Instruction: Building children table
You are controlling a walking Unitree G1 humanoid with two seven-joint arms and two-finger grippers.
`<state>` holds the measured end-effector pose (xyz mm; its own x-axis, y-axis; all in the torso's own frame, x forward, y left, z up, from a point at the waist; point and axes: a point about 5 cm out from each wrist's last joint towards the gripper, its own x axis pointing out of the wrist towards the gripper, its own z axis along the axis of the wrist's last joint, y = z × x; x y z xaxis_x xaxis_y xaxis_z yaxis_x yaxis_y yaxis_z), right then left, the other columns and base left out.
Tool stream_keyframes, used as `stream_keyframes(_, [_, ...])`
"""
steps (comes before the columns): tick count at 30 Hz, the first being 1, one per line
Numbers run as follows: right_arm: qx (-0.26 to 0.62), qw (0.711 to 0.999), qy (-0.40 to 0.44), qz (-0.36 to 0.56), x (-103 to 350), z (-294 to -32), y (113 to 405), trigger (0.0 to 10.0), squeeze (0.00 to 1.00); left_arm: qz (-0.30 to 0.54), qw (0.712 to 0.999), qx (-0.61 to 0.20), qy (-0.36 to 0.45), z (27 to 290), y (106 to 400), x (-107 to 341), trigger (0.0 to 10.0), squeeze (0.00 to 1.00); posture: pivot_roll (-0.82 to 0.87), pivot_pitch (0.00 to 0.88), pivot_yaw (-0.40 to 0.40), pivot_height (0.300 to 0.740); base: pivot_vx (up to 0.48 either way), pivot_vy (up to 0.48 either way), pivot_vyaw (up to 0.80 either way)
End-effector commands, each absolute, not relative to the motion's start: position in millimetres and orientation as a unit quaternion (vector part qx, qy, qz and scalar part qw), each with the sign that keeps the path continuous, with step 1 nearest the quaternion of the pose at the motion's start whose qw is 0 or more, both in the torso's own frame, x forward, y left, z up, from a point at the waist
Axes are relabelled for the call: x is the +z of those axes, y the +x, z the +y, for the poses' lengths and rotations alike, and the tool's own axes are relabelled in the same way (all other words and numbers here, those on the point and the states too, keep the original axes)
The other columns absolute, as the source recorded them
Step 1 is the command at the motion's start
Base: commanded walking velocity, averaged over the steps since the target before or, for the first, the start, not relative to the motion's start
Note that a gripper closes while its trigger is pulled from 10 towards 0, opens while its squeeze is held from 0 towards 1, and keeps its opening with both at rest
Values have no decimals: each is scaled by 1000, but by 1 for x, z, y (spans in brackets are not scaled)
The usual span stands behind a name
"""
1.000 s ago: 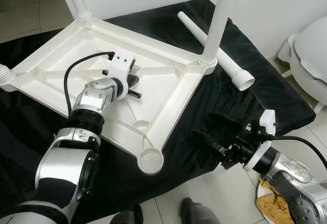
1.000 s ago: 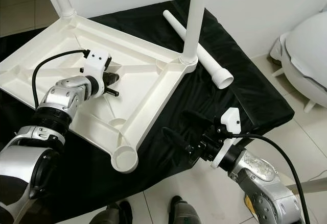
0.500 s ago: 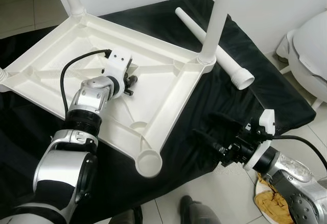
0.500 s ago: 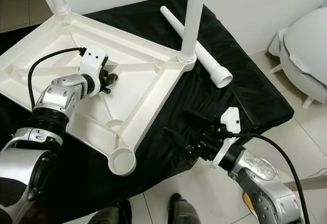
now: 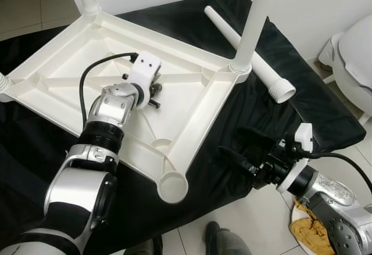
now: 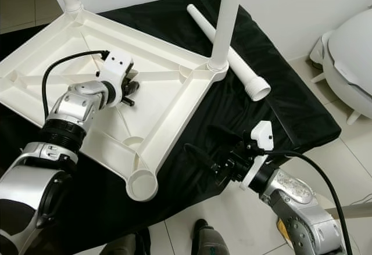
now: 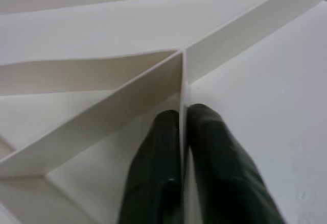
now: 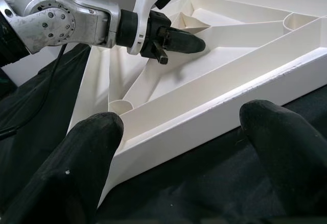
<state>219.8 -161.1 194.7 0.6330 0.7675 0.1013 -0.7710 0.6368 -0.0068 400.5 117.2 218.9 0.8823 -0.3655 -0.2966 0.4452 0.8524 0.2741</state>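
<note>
The two upright white plastic table legs (image 5: 254,22) were cut off by the top edge. The rounded white object (image 5: 356,57) at right was cropped, identity unclear.

Raised white plastic ribs (image 5: 174,78) and an upright white leg (image 5: 253,25) obstruct the upturned white tabletop (image 5: 64,72); black cloth (image 5: 325,118) near its right edge lies open.

No text, label, brand, number or sign can be read anywhere.
</note>
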Motion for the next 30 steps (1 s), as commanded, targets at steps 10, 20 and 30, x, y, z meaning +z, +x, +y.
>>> stream_keyframes(10, [430, 901, 19, -42, 194, -161, 221, 10000, 0, 127, 969, 79, 194, 204, 396, 221, 0, 0, -77, 209, 62, 740, 0, 0, 0])
stream_keyframes(20, [436, 899, 18, -42, 195, -161, 224, 10000, 0, 116, 967, 134, 181, 226, 391, 233, 0, 0, -74, 210, 57, 740, 0, 0, 0])
stream_keyframes(30, [428, 902, 17, -47, 195, -160, 226, 10000, 0, 77, 988, -34, 126, 147, 405, 231, 10000, 1000, -87, 203, 70, 740, 0, 0, 0])
